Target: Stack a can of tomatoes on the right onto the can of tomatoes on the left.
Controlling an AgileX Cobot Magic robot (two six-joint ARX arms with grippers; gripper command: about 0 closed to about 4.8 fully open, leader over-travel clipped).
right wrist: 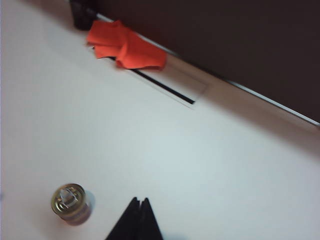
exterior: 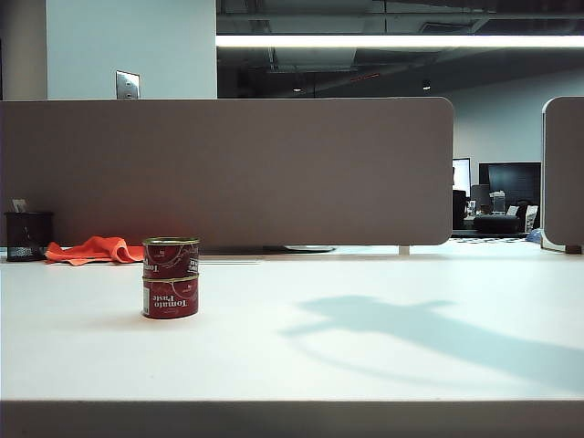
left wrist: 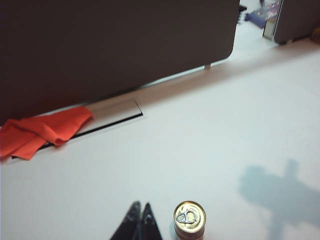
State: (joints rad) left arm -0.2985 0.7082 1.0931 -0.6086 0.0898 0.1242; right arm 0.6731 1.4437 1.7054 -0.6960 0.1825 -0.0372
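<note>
The closed left hand hangs much higher than the stacked can.

Bright strip light overhead; white tabletop washes pale. My arm's soft grey shadow crosses it at the exterior view's right. Right wrist view is motion-blurred, the orange crumpled cloth smeared. The dark grey partition panel reads murky.

The two stacked cans were shiny metal with glossy red paper labels. The desk was smooth and white. The orange cloth looked soft and wrinkly.
</note>
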